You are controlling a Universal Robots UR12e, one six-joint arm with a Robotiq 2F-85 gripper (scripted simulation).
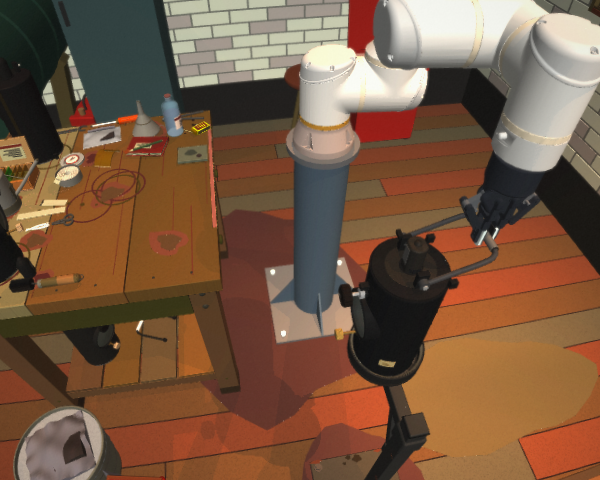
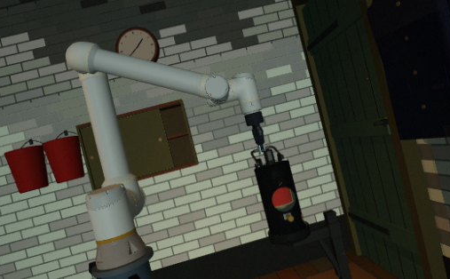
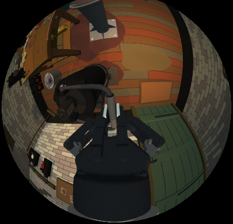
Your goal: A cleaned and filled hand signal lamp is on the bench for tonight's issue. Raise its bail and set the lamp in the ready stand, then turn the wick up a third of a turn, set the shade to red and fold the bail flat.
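Observation:
The black hand signal lamp (image 1: 401,305) stands upright in the ring of the ready stand (image 1: 398,413), to the right of the arm's blue pedestal. Its lens (image 2: 283,197) shows red. The grey wire bail (image 1: 461,248) swings out low from the lamp's top toward the right, and my gripper (image 1: 484,235) is closed around the bail's cross bar, fingers on either side of the bar (image 3: 112,113) in the wrist camera. A small knob (image 1: 346,295) sticks out of the lamp's left side. The lamp's top cap (image 3: 78,95) lies just beyond my fingers.
The stand's dark post (image 2: 332,235) rises from the plank floor below the lamp. The arm's pedestal (image 1: 318,232) stands close on the left. Further left a wooden bench (image 1: 119,206) carries tools, a funnel and a bottle. A green door (image 2: 358,133) is behind.

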